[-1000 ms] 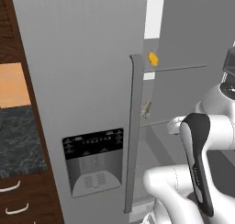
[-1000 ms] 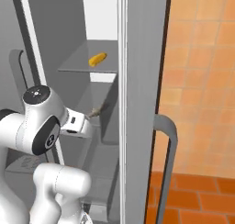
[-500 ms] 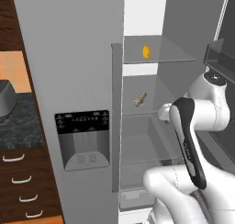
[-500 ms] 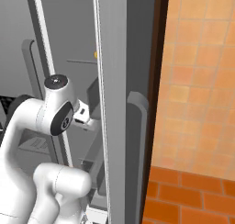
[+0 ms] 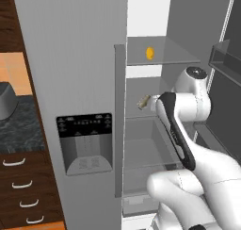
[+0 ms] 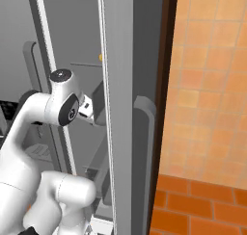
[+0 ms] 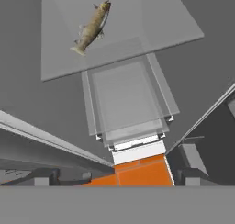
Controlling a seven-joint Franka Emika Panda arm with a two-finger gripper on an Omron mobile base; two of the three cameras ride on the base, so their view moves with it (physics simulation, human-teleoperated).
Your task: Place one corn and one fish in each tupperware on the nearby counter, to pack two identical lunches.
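Sitting on glass shelves inside the open fridge (image 5: 84, 59), a corn (image 5: 149, 53) is seen up top and a fish (image 7: 93, 26) one shelf lower, the white arm crowded between door and frame, claw (image 7: 114, 177) spread wide with nothing held.

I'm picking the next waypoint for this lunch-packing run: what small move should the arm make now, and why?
Probably advance the open gripper toward the small grey-brown fish on the clear glass fridge shelf. The fish lies well ahead of the fingertips, untouched, and nothing sits between the jaws.
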